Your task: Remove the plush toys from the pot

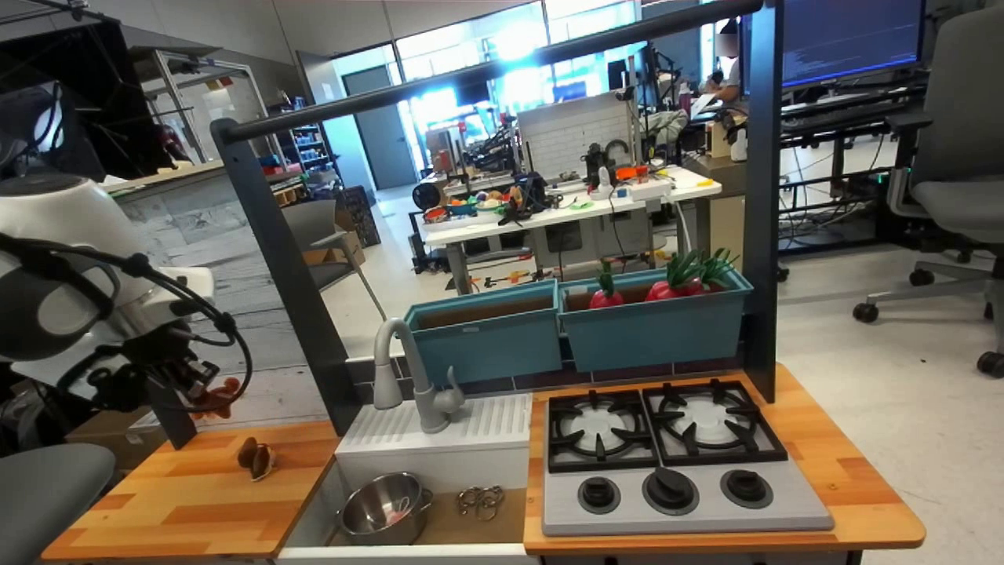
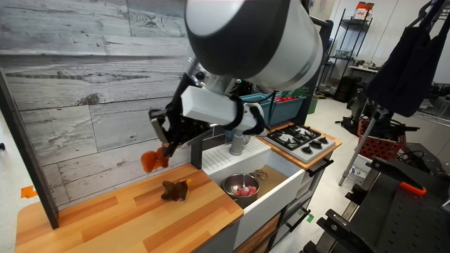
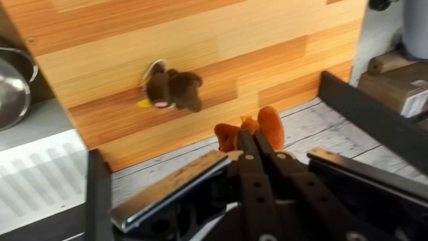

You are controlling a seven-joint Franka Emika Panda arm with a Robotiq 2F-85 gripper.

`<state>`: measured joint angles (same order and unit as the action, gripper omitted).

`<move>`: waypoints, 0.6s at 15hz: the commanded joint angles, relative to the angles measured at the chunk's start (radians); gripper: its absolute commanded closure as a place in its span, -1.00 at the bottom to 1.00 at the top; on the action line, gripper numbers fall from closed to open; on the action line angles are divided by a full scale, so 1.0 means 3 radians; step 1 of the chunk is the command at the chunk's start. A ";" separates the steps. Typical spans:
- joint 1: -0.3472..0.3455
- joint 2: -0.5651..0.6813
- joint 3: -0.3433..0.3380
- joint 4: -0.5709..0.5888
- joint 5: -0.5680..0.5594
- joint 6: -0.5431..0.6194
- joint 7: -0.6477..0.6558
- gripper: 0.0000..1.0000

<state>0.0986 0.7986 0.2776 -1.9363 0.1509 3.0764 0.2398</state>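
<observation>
My gripper (image 3: 253, 134) is shut on an orange plush toy (image 3: 272, 129), whose parts stick out on both sides of the fingertips in the wrist view. In both exterior views the orange toy (image 1: 223, 399) (image 2: 154, 161) hangs in the air above the wooden counter, near the grey wood-look panel. A brown plush toy with a yellow part (image 2: 175, 190) lies on the counter; it also shows in the wrist view (image 3: 184, 89). The steel pot (image 2: 242, 201) stands in the sink, with pink plush (image 2: 245, 191) inside. Only part of the pot (image 3: 13, 90) shows in the wrist view.
The white sink (image 2: 270, 203) adjoins the wooden counter (image 2: 116, 225). Metal rings (image 1: 480, 501) lie beside the pot. A grey faucet (image 1: 427, 408) rises behind the sink. A dark post (image 1: 286, 275) and the wood-look panel (image 2: 116, 123) stand near the arm. A stove (image 1: 682, 502) is beyond the sink.
</observation>
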 commanded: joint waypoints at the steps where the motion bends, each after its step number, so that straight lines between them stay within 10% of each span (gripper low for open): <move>1: -0.0215 0.0199 0.0462 0.0231 0.0133 -0.0227 -0.0248 0.98; 6: 0.0141 0.0548 0.0157 0.0684 0.0212 -0.0509 -0.0083 0.95; 7: 0.0154 0.0628 0.0141 0.0770 0.0204 -0.0574 -0.0109 0.43; 9: 0.0177 0.0774 0.0124 0.0910 0.0206 -0.0674 -0.0125 0.27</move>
<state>0.1249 0.9552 0.3339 -1.7660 0.1919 2.9320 0.2169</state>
